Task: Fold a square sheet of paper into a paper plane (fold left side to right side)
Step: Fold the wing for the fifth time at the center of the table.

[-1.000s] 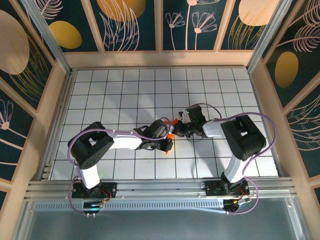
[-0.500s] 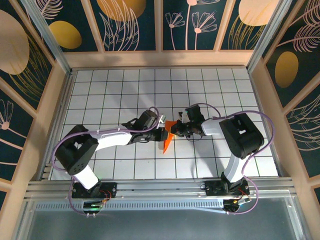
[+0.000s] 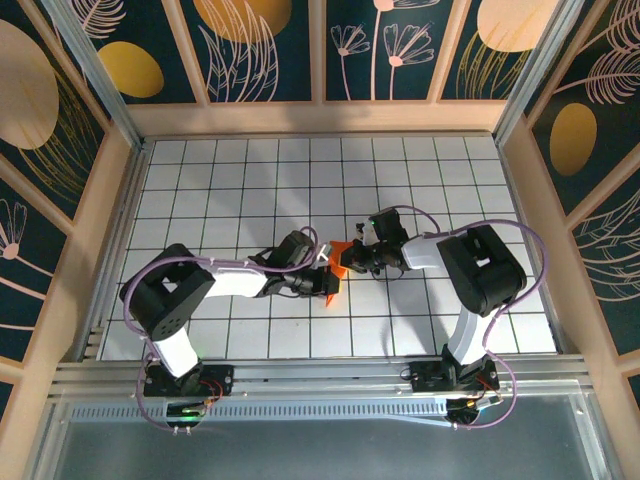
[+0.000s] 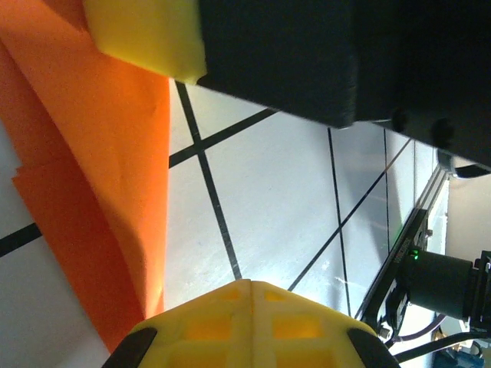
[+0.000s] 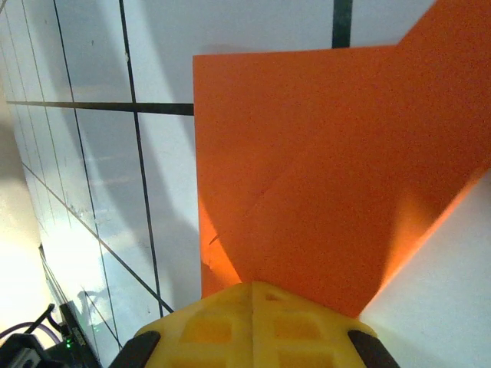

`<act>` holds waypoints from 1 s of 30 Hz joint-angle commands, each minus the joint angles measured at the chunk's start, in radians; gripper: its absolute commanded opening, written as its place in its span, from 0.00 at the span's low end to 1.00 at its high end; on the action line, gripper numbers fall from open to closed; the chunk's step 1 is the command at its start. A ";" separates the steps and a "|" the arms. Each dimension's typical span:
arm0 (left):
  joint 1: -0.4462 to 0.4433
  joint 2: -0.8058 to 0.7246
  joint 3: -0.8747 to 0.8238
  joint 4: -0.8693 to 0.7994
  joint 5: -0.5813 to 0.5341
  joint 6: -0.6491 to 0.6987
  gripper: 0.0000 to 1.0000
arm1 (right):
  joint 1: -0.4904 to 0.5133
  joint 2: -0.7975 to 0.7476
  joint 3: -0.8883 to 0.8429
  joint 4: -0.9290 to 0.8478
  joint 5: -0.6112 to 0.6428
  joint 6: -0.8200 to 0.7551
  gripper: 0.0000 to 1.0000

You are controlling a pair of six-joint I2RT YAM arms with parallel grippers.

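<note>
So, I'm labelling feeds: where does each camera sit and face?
Top external: above, behind the bases, facing down at the white gridded table; both arms show.
Left wrist: on that wrist, facing past its shut left claw at the table.
Right wrist: on that wrist, facing past its shut right claw at the folded bright orange paper sheet.
Shared: all show that paper.

Bright even overhead light, soft arm shadows on the surface, wrist views close-up, yellow fingers blurred, white glare beside them

White gridded table, dark floral wall panels.
</note>
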 commanded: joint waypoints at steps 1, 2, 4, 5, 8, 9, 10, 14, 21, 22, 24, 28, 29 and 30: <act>-0.001 0.023 -0.008 0.040 0.033 -0.030 0.06 | 0.021 0.079 -0.011 -0.087 0.112 -0.014 0.00; -0.001 0.027 -0.008 0.040 0.033 -0.031 0.06 | 0.020 0.080 -0.010 -0.090 0.114 -0.016 0.00; 0.000 0.036 -0.015 0.046 0.032 -0.037 0.06 | 0.021 0.080 -0.009 -0.092 0.117 -0.018 0.00; 0.000 0.039 -0.019 0.052 0.032 -0.039 0.06 | 0.021 0.082 -0.009 -0.092 0.118 -0.018 0.00; 0.001 0.049 -0.032 0.079 0.039 -0.056 0.06 | 0.022 0.081 -0.009 -0.096 0.122 -0.020 0.00; 0.000 0.051 -0.037 0.089 0.042 -0.061 0.06 | 0.022 0.082 -0.007 -0.098 0.122 -0.022 0.00; 0.000 0.055 -0.041 0.094 0.043 -0.067 0.06 | 0.022 0.083 -0.006 -0.099 0.124 -0.021 0.00; -0.001 0.062 -0.056 0.123 0.049 -0.082 0.06 | 0.022 0.085 -0.003 -0.105 0.128 -0.024 0.00; -0.002 0.068 -0.074 0.137 0.046 -0.091 0.06 | 0.025 0.089 0.002 -0.111 0.134 -0.027 0.00; -0.002 0.068 -0.075 0.137 0.045 -0.091 0.06 | 0.025 0.090 0.003 -0.113 0.134 -0.028 0.00; -0.003 0.069 -0.082 0.141 0.045 -0.093 0.06 | 0.025 0.090 0.005 -0.119 0.140 -0.032 0.00; -0.006 0.073 -0.087 0.145 0.049 -0.095 0.06 | 0.026 0.090 0.006 -0.129 0.149 -0.036 0.00; -0.007 0.076 -0.088 0.145 0.050 -0.094 0.06 | 0.026 0.091 0.006 -0.129 0.152 -0.036 0.00; -0.009 0.080 -0.089 0.144 0.051 -0.094 0.06 | 0.026 0.092 0.006 -0.131 0.152 -0.037 0.00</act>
